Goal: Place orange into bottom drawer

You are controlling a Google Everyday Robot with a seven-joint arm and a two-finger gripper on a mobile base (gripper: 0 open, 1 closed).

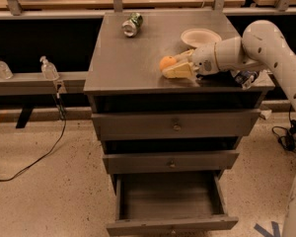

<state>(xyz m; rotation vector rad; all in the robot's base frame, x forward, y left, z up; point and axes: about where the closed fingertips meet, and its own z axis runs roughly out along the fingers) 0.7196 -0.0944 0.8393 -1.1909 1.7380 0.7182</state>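
The orange (pixel 166 63) sits on top of the grey cabinet (pixel 128 58), right of centre near the front edge. My gripper (pixel 171 65) reaches in from the right, low over the top. Its pale fingers (pixel 180 72) stand open on either side of the orange, one in front and one behind. The orange still rests on the surface. The bottom drawer (pixel 170 224) is pulled out and open below, and its tray looks empty. The two upper drawers are partly open.
A crushed green-and-silver can (pixel 131 23) lies at the back of the cabinet top. A white bowl (pixel 201 37) stands just behind my gripper. A dark packet (pixel 246 78) lies under my arm at the right edge. Two clear bottles (pixel 48 68) stand on a ledge at left. Cables run across the floor.
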